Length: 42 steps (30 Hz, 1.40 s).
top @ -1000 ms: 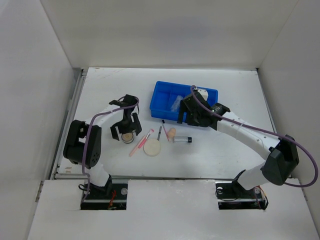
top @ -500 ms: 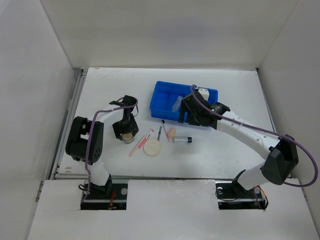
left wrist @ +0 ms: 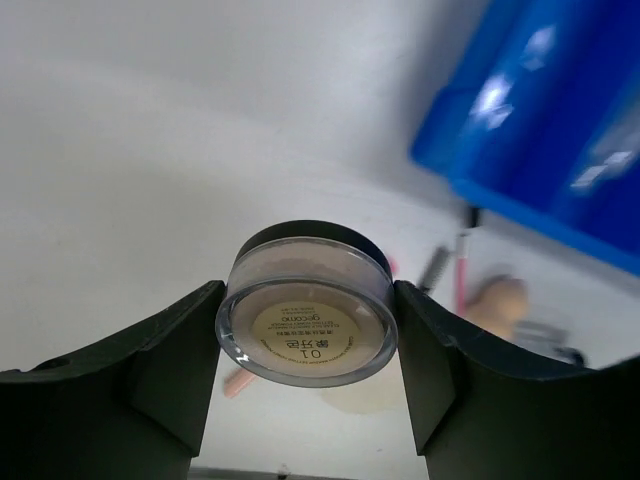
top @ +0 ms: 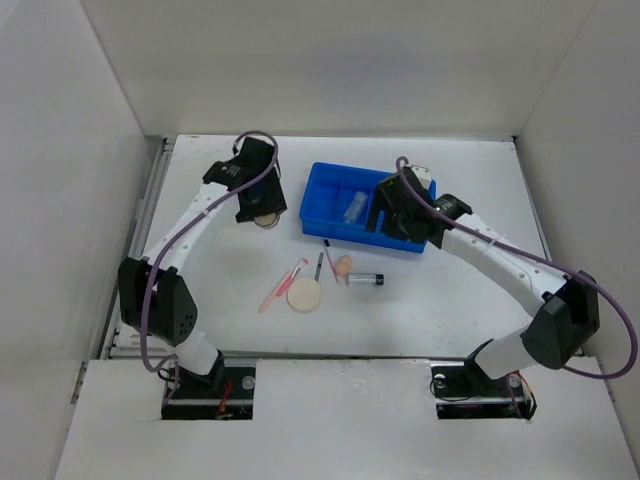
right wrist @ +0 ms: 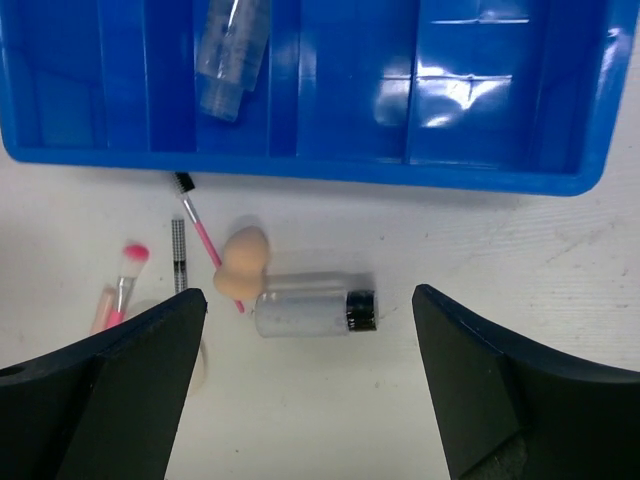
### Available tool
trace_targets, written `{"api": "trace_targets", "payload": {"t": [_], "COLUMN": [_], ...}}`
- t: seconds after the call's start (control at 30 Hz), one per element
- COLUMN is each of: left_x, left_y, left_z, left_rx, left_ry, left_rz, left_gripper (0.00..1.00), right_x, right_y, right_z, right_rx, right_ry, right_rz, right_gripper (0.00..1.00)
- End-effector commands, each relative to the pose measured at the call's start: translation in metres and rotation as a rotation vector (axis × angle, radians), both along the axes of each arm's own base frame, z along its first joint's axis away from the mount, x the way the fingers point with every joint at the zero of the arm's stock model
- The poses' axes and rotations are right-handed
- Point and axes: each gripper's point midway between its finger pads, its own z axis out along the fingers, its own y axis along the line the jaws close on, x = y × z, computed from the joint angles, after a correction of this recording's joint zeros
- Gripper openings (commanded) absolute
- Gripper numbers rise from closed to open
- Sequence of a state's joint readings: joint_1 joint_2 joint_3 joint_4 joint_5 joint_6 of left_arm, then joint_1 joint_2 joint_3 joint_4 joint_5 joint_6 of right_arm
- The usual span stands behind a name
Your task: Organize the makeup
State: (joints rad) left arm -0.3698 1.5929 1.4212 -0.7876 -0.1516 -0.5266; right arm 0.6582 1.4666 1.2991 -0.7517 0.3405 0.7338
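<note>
Left gripper [left wrist: 305, 335] is clamped on the round beige compact [left wrist: 305, 322], one finger pressed against each side of its clear rim. From my wrist feed I read the compact's printed label facing the camera. On the overhead feed I see the left gripper [top: 262, 205] holding the compact [top: 266, 217] over the table [top: 200, 170], near the left end of the blue tray [top: 318, 203] but apart from it.

Right gripper [right wrist: 308, 300] has its jaws spread wide with nothing held, and overhead it [top: 395, 215] hangs over the right half of the tray. A clear bottle [right wrist: 230, 60] lies inside one of the tray's left compartments.

Just in front of the tray's near wall [right wrist: 300, 170], the rest of the makeup lies on the table. The peach sponge [right wrist: 243, 262] touches the clear tube [right wrist: 310, 310], whose dark cap points right. A thin pink wand [right wrist: 200, 235] runs under the sponge, with a dark stick [right wrist: 179, 255] just beside it. Further left lies a pink brush [right wrist: 125, 275]. The cream puff [top: 304, 294] lies flat nearer the arm bases, between the brush and the tube.
</note>
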Motion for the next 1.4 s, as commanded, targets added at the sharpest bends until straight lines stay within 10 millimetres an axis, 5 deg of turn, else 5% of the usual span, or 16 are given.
{"api": "trace_targets", "payload": {"t": [0.0, 0.23, 0.27, 0.37, 0.4, 0.67, 0.73, 0.77, 0.87, 0.97, 1.13, 1.3, 1.33, 1.37], "left_x": [0.015, 0.073, 0.082, 0.1, 0.105, 0.132, 0.133, 0.134, 0.132, 0.128, 0.114, 0.085, 0.075, 0.067], "left_y": [-0.024, -0.082, -0.094, -0.12, -0.13, -0.15, -0.151, -0.152, -0.15, -0.15, -0.143, -0.123, -0.115, -0.11], "left_z": [0.043, 0.057, 0.043, 0.051, 0.034, 0.013, 0.006, 0.01, 0.014, 0.039, 0.073, 0.107, 0.132, 0.124], "left_rx": [-0.021, -0.102, -0.104, -0.122, -0.114, -0.086, -0.081, -0.085, -0.085, -0.11, -0.1, -0.097, -0.108, -0.1], "left_ry": [-0.073, -0.112, -0.092, -0.134, -0.109, -0.113, -0.1, -0.11, -0.11, -0.151, -0.194, -0.224, -0.277, -0.256], "left_rz": [-0.109, -0.195, -0.21, -0.242, -0.254, -0.256, -0.256, -0.256, -0.256, -0.261, -0.277, -0.28, -0.273, -0.273], "left_gripper": [0.25, 0.22, 0.23, 0.23, 0.23, 0.28, 0.42, 0.59, 0.72, 0.87, 0.88, 0.82, 0.82, 0.81], "right_x": [0.008, -0.006, -0.009, -0.018, -0.02, -0.033, -0.036, -0.036, -0.037, -0.04, -0.046, -0.055, -0.054, -0.057], "right_y": [-0.01, -0.041, -0.042, -0.05, -0.052, -0.062, -0.062, -0.062, -0.061, -0.049, -0.035, 0.003, 0.012, 0.017], "right_z": [0.036, 0.058, 0.058, 0.059, 0.06, 0.059, 0.053, 0.053, 0.047, 0.037, 0.013, -0.003, -0.011, -0.019], "right_rx": [0.08, 0.097, 0.099, 0.089, 0.09, 0.097, 0.093, 0.093, 0.09, 0.133, 0.164, 0.139, 0.118, 0.103], "right_ry": [-0.064, -0.103, -0.106, -0.103, -0.105, -0.094, -0.075, -0.075, -0.055, -0.03, 0.01, 0.041, 0.059, 0.08], "right_rz": [-0.033, -0.075, -0.075, -0.082, -0.081, -0.105, -0.099, -0.099, -0.092, -0.05, 0.002, 0.121, 0.147, 0.164], "right_gripper": [0.9, 0.9, 0.9, 0.9, 0.9, 0.9, 0.9, 0.9, 0.9, 0.9, 0.9, 0.86, 0.85, 0.85]}}
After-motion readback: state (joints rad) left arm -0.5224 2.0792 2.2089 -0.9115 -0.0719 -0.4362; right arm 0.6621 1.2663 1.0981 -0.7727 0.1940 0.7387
